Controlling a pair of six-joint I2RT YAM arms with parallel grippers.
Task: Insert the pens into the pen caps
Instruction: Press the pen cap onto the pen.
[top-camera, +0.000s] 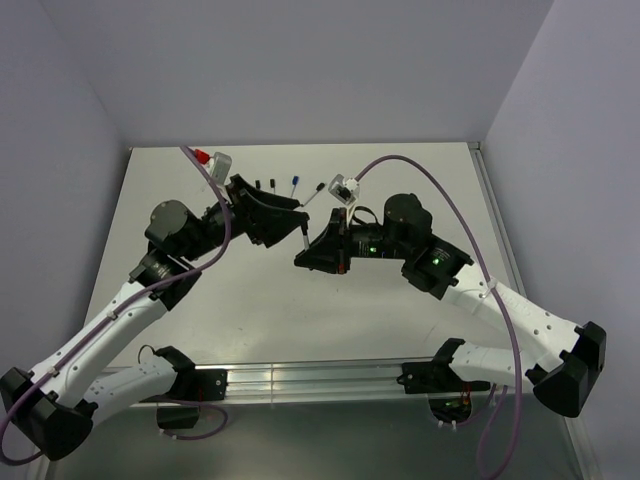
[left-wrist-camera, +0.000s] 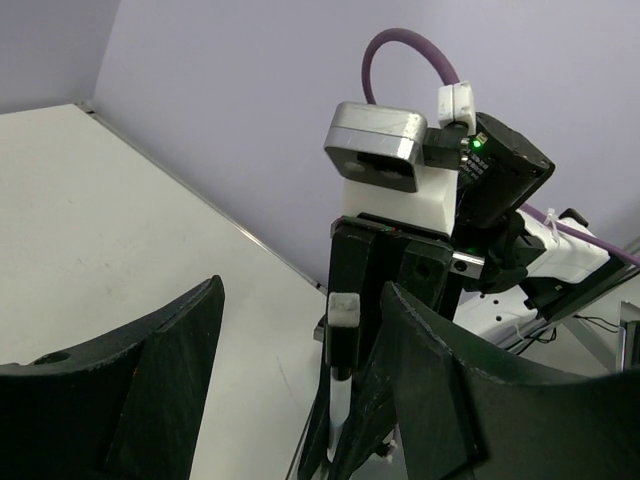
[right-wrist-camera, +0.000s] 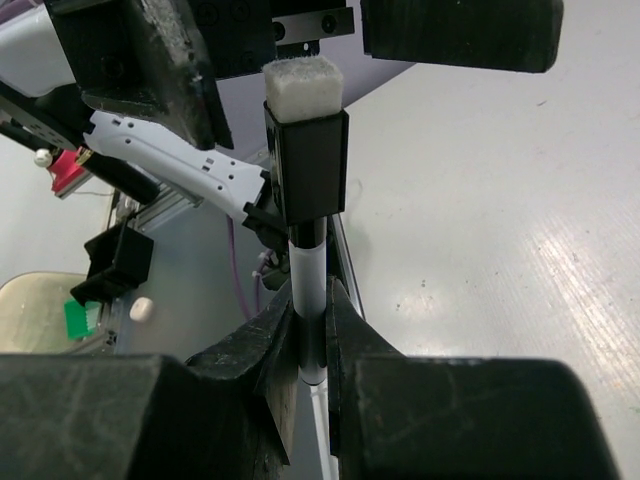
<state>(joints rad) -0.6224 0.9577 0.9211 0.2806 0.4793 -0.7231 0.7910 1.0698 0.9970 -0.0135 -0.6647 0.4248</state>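
Saw a white barrel on the pen, capped by a black pen cap with an off-white end. Found white links and black joints on the left arm and right arm, purple on the cables, a green light mid-frame, and red on a connector at upper left. Noted one small blue item at upper centre, on a pale, unpatterned table. Met silver on the camera housing, over a white mount.
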